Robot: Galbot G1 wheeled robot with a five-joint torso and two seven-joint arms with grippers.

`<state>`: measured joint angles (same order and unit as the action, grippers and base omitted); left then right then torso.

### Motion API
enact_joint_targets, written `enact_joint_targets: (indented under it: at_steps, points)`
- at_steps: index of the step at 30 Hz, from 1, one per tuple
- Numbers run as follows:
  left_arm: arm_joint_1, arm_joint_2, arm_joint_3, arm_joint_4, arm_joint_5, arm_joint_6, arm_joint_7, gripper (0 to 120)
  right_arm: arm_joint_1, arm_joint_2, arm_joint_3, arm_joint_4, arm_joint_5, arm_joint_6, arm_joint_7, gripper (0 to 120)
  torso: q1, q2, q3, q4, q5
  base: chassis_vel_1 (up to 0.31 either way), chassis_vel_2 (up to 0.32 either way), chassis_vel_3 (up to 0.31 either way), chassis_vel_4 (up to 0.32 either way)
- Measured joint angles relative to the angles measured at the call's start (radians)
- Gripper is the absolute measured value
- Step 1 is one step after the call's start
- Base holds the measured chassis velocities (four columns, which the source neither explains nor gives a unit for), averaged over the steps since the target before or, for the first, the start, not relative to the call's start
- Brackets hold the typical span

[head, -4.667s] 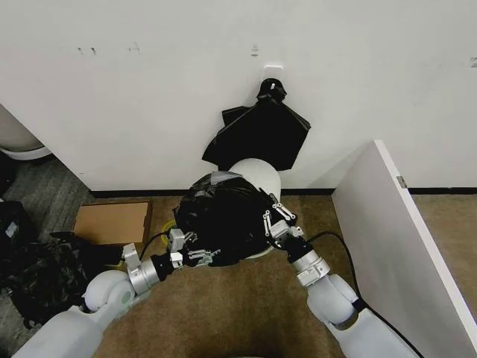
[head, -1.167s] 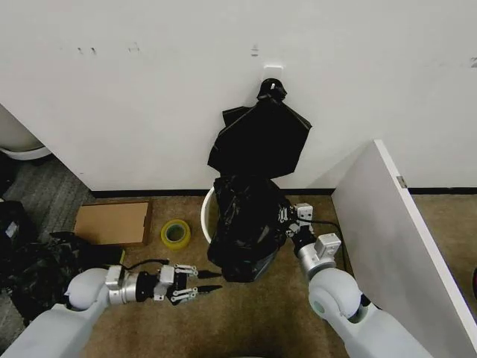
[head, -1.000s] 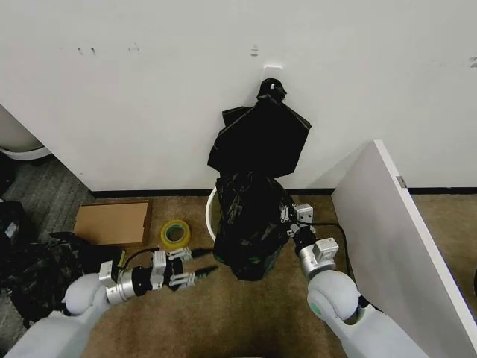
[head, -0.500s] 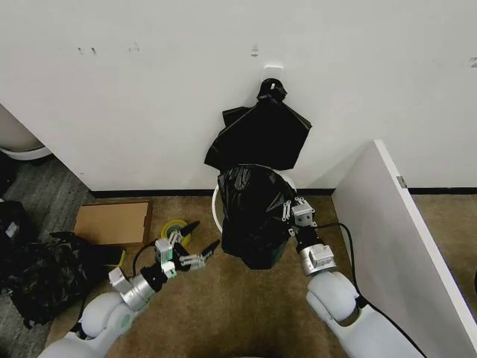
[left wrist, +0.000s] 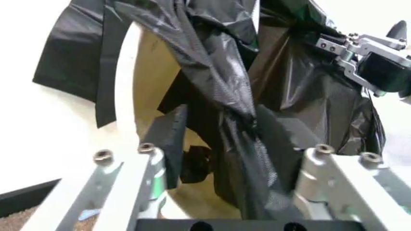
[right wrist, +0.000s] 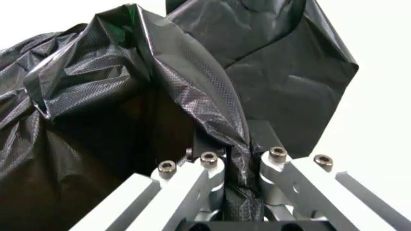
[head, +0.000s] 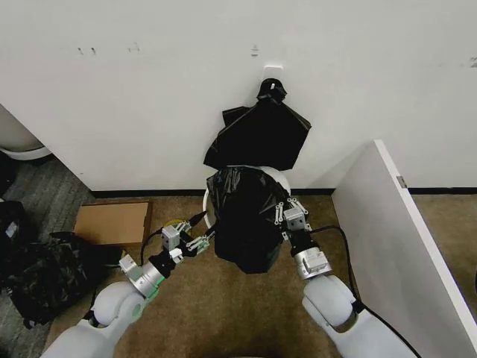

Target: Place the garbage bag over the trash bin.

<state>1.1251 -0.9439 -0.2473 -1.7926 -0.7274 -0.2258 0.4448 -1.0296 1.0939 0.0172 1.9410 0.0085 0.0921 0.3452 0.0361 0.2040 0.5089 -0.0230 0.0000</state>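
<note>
Right jaws pinching garbage bag [head: 246,216]

Cardboard box [head: 112,222] lies near camouflage backpack [head: 41,280]; knotted black bundle [head: 257,134] hangs on wall.

From my head camera the room is evenly and brightly lit, and the white wall [head: 149,89] has only soft shadows. The garbage bag [head: 246,216] is so dark that I see few folds. In the left wrist view the near fingers are blurred, and in both wrist views the wall is overexposed.
</note>
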Motion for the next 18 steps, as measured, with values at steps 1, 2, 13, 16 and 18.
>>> enact_joint_targets:
  at_steps: [1, 2, 13, 16, 18]
  points:
    - [-0.001, -0.002, 0.001, 0.000, 0.000, 0.002, 0.001, 37, 0.000, 0.000, -0.001, 0.002, 0.000, 0.000, -0.002, 2, 0.000, 0.000, 0.000, -0.0001, 0.0000, 0.000, 0.000, 0.000, 0.000]
    - [-0.001, -0.002, 0.001, 0.000, 0.000, 0.002, 0.001, 37, 0.000, 0.000, -0.001, 0.002, 0.000, 0.000, -0.002, 2, 0.000, 0.000, 0.000, -0.0001, 0.0000, 0.000, 0.000, 0.000, 0.000]
    - [0.017, 0.001, -0.009, -0.024, -0.029, 0.006, 0.036, 0, 0.003, 0.003, -0.004, -0.003, 0.005, 0.000, -0.007, 2, 0.000, 0.000, 0.000, 0.0001, 0.0001, 0.000, 0.000, 0.000, 0.000]
    - [0.023, 0.005, -0.022, -0.024, -0.033, 0.003, 0.042, 0, 0.005, 0.003, -0.007, -0.005, 0.023, -0.002, -0.007, 2, 0.000, 0.000, 0.000, 0.0000, 0.0000, 0.000, 0.000, 0.000, 0.000]
    - [0.026, 0.006, -0.027, -0.024, -0.034, 0.002, 0.042, 0, 0.006, 0.002, -0.008, -0.004, 0.037, -0.007, -0.007, 2, 0.000, 0.000, 0.000, 0.0000, 0.0000, 0.000, 0.000, 0.000, 0.000]
